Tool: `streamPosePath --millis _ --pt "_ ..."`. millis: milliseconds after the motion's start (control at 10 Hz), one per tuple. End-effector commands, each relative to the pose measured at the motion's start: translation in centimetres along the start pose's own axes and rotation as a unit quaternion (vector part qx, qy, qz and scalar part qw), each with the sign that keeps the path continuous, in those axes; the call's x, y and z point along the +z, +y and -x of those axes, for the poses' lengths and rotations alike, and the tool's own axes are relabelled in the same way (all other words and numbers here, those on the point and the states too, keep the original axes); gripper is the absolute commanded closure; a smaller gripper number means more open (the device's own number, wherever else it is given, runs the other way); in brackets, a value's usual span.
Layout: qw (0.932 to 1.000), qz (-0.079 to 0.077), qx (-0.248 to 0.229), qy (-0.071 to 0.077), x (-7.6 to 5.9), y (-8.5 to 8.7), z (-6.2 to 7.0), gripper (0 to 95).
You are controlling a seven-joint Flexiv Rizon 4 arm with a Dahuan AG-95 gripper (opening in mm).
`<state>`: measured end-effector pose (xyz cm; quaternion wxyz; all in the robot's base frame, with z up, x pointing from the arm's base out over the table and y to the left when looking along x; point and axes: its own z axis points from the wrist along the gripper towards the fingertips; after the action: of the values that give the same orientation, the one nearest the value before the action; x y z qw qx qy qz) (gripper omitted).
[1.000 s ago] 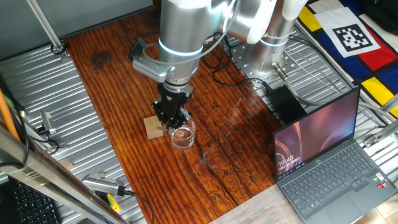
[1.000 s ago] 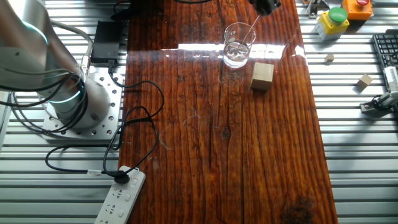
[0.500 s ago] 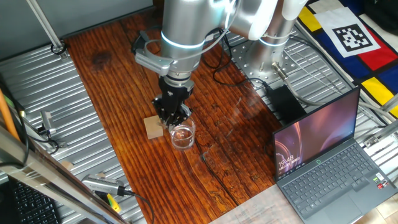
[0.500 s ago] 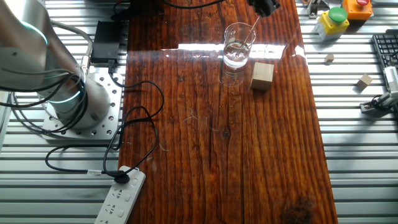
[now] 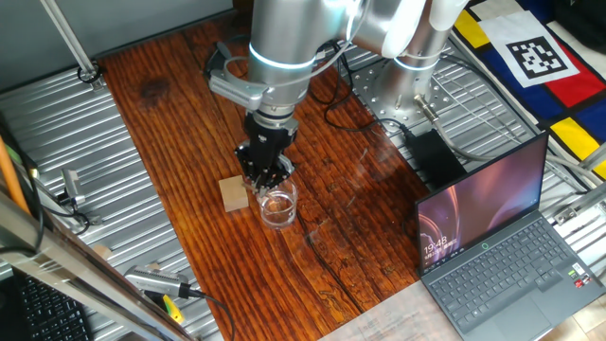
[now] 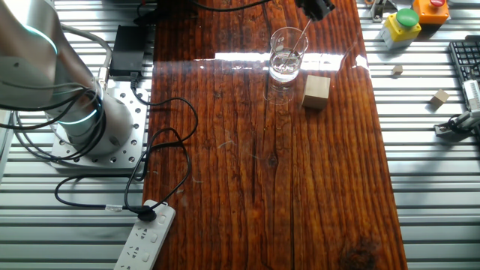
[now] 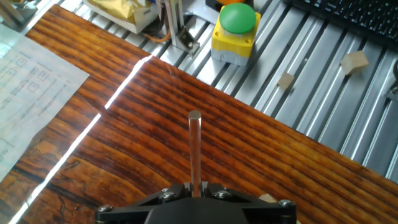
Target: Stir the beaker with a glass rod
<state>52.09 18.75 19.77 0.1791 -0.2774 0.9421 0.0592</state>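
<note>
The beaker [image 5: 277, 206] is a small clear glass cylinder standing on the wooden table next to the tan wooden block [image 5: 233, 193]; it also shows in the other fixed view [image 6: 286, 54]. My gripper [image 5: 265, 177] is shut on the glass rod [image 7: 194, 149], just above the beaker's rim. In the other fixed view the rod [image 6: 301, 37] slants down from the gripper [image 6: 316, 9] into the beaker. In the hand view the rod points away from the jaws; the beaker is out of that view.
A laptop [image 5: 492, 246] stands at the right. Cables [image 6: 161, 142] and a power strip [image 6: 146, 236] lie near the arm's base [image 6: 82, 124]. A green button on a yellow box [image 7: 237, 30] and small wooden cubes [image 7: 353, 62] lie on the metal slats.
The arm has risen slightly; the rod stays in the beaker.
</note>
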Motion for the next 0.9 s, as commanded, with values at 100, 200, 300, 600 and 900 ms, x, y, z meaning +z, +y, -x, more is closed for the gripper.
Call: streamPosePath --millis 100,200,300,600,900 --pt "1.0000 -0.001 -0.002 -0.002 0.0 0.0 0.0 95.0" --pt "1.0000 -0.002 -0.001 -0.004 0.0 0.0 0.0 95.0" --pt "1.0000 0.000 0.000 -0.008 0.1 0.0 0.1 95.0" --pt "0.9998 -0.002 0.007 -0.018 0.7 0.2 0.7 95.0" --pt "0.9997 -0.003 0.015 -0.018 0.8 0.6 1.3 95.0"
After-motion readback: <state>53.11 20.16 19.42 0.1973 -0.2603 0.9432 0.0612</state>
